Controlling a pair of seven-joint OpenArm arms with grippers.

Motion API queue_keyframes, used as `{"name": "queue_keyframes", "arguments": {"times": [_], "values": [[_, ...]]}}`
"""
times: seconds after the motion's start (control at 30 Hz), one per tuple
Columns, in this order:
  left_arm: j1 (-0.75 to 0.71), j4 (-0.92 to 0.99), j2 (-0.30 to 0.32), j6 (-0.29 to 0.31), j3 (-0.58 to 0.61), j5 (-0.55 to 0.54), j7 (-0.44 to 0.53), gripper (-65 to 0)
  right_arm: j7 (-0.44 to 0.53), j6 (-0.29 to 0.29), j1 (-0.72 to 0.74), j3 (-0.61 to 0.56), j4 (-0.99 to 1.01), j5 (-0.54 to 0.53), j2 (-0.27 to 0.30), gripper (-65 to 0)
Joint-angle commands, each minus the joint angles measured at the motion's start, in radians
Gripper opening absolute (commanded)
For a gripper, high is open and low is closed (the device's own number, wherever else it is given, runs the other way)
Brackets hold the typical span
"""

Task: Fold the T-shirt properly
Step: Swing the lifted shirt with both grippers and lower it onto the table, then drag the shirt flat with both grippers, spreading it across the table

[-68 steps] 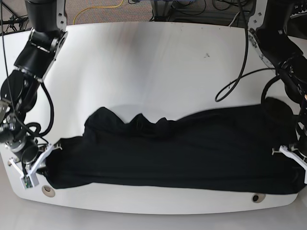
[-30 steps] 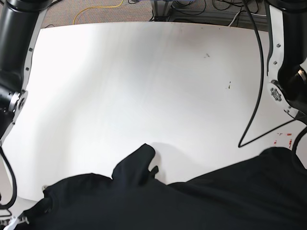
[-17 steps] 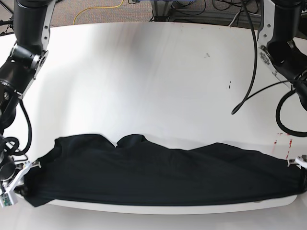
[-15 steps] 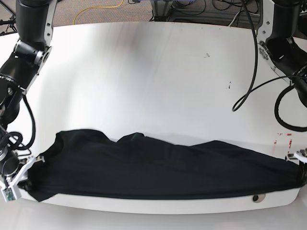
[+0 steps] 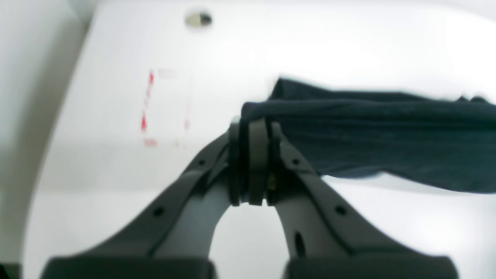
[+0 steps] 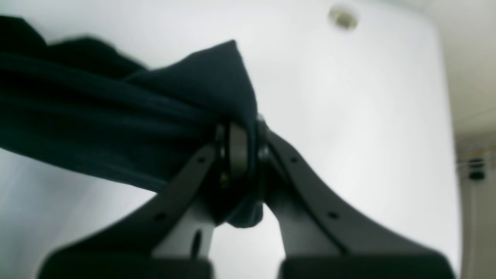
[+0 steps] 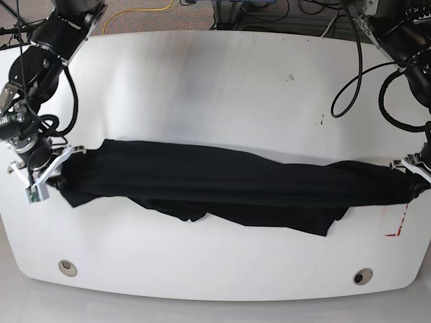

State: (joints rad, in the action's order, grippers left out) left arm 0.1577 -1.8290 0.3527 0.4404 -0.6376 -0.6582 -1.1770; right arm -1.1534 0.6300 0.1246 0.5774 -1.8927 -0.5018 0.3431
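You've carried the large black soft-cloth T-shirt (image 7: 229, 188) up the white oval table (image 7: 202, 94) since half a second ago; it was stretched along the near edge, and now it spans the middle, pulled into a long band from side to side. Your left gripper (image 5: 250, 128) is clamped tight on one end of the cloth, near the red marks (image 5: 147, 108) on the tabletop. Your right gripper (image 6: 238, 131) is pinched shut on the other end, a bunched corner sticking up past its tips. A loose fold sags below the band in the base view.
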Motion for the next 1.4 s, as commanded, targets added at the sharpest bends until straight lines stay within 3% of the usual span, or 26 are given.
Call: {"name": "queue_keyframes", "arguments": {"times": [0.0,0.27,0.77,1.13,1.37], "values": [[-0.050,-0.018,0.022,-0.004,-0.032,-0.036,0.027,-65.0,0.026,-0.003,-0.056,0.033,-0.058,-0.008,-0.008,-65.0],[-0.238,-0.016,0.024,-0.004,-0.069,-0.107,0.026,-65.0,0.028,-0.003,-0.202,0.082,-0.066,-0.008,-0.074,-65.0],[-0.528,-0.008,0.026,-0.004,-0.070,-0.091,0.026,-65.0,0.028,-0.003,-0.400,0.099,-0.066,-0.004,-0.155,-65.0],[-0.551,-0.004,0.019,-0.004,-0.063,0.077,0.022,-65.0,0.028,-0.005,-0.481,0.099,-0.061,0.001,-0.183,-65.0],[-0.550,0.042,0.021,-0.004,-0.061,0.090,0.024,-65.0,0.028,-0.005,-0.497,0.099,-0.061,0.001,-0.186,-65.0]]}}
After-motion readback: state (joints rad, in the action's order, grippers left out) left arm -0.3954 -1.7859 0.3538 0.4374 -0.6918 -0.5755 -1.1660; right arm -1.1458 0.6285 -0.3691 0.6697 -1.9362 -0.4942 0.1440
